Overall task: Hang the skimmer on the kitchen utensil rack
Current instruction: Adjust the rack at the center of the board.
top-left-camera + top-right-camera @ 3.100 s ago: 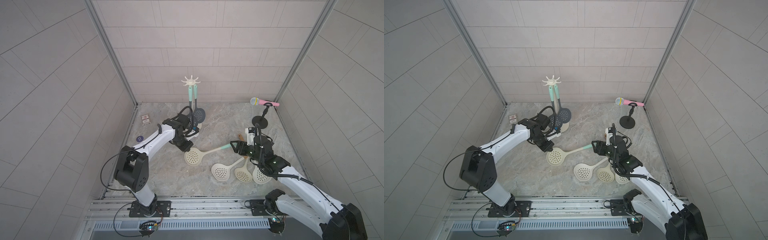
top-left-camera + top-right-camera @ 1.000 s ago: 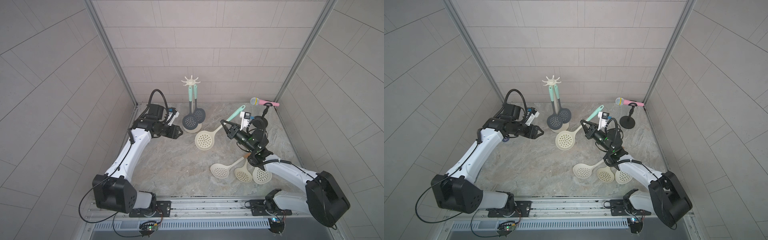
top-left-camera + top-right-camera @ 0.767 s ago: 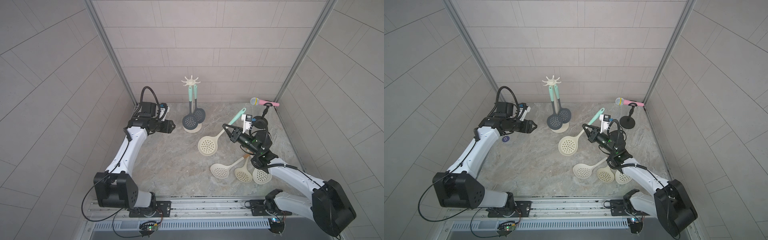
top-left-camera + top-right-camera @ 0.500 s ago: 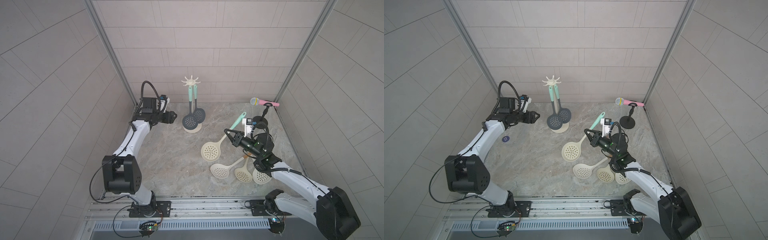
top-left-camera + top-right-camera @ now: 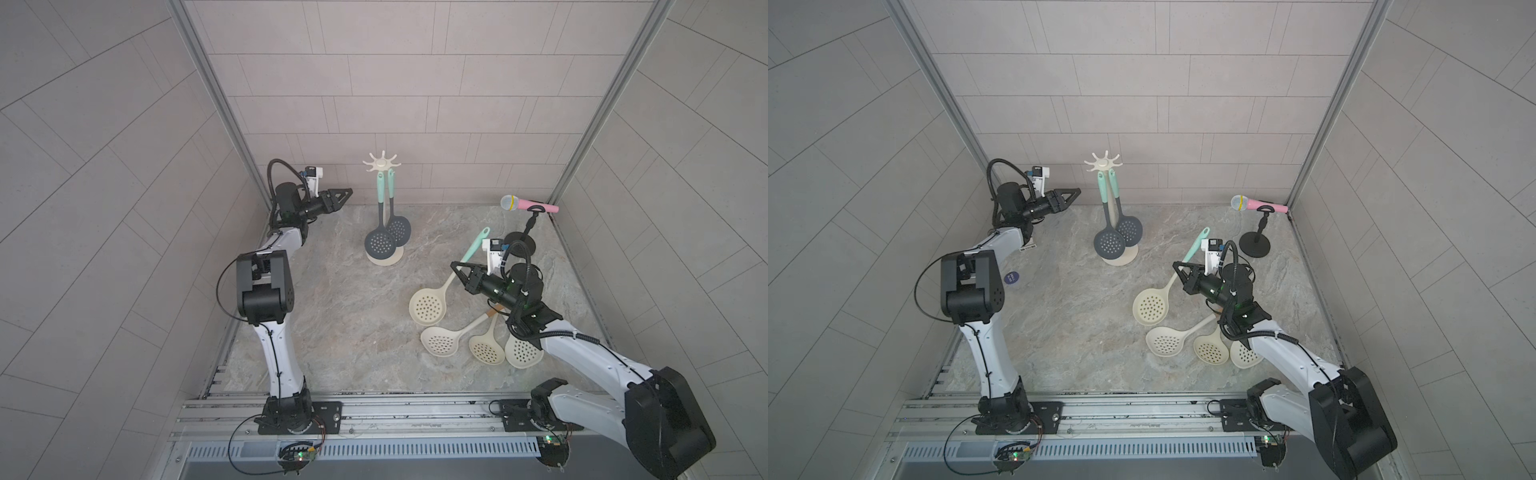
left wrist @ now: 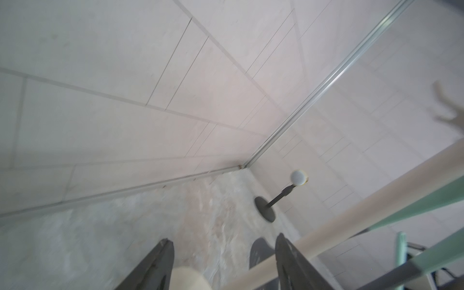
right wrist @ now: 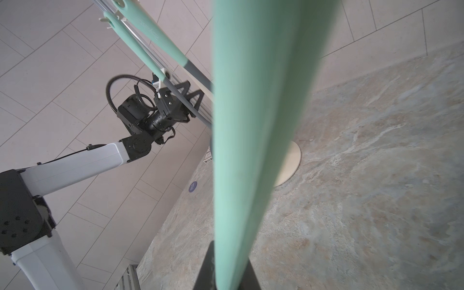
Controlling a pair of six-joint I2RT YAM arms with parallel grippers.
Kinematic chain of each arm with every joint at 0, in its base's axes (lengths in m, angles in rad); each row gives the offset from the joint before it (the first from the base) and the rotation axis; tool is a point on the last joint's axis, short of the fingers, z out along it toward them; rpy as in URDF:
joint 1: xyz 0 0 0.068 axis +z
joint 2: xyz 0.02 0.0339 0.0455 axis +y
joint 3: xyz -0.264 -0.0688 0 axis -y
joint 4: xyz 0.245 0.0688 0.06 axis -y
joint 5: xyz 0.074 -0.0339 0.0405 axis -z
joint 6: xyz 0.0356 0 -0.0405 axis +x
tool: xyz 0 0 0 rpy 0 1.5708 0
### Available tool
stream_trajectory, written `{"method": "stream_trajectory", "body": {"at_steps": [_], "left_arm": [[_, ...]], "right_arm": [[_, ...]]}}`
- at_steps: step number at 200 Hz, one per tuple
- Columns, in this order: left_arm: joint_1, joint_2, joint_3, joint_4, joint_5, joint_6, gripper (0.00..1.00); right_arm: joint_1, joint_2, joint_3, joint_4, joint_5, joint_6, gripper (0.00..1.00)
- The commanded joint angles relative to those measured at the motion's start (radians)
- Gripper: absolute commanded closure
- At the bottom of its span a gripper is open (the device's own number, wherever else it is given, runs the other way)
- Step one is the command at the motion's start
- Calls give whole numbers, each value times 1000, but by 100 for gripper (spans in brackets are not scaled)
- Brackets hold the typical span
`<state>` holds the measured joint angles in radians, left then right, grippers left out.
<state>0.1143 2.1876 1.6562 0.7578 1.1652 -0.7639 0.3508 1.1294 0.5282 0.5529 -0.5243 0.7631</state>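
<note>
Left arm: my left arm (image 5: 266, 286) has pulled back from the middle of the table (image 5: 353, 324) to the back left corner and stands raised. I take its part in the pick-up as done.
Right arm: my right arm (image 5: 582, 357) has lifted the skimmer (image 5: 428, 307) off the table and swung it up near the rack. In the last second it has sunk back towards its own side.
Meaning: the pick-up is finished and the hanging is not. I judge this a re-aim, since the gap to the rack is wider again.
Rack: the kitchen utensil rack (image 5: 379, 166) stands upright at the back of the table. 2 dark skimmers (image 5: 380, 243) hang from its crown, and the hooks on my right arm's side look free.
Skimmer look: it has a cream perforated bowl, a cream stem and a mint handle (image 7: 241, 125). It is tilted with the bowl low and the handle end high, well apart from the rack, near 3 spare skimmers (image 5: 440, 340) lying flat.
Left jaws: the left gripper (image 5: 340, 194) has its jaws spread, with nothing between them.
Right jaws: the right gripper (image 5: 462, 272) is pinching the skimmer at the lower end of the mint handle.
Hanging hole: I cannot make it out.
</note>
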Motion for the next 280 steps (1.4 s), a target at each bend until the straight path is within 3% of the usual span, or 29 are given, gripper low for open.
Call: {"method": "stream_trajectory", "body": {"at_steps": [1,27,81,280], "left_arm": [[-14,102,159,460,167,-458,34],[-18,88,135,459,173,-370,34],[-80,75,120,461,262,-337,33],[-160,29,-23,462,331,-183,37]], "right_arm": [[-8,27,46,23,-35,-11,100],[-13,52,55,31,-39,-9,100],[-14,91,68,48,-32,0,100],[-13,68,80,-9,-14,-18,100]]}}
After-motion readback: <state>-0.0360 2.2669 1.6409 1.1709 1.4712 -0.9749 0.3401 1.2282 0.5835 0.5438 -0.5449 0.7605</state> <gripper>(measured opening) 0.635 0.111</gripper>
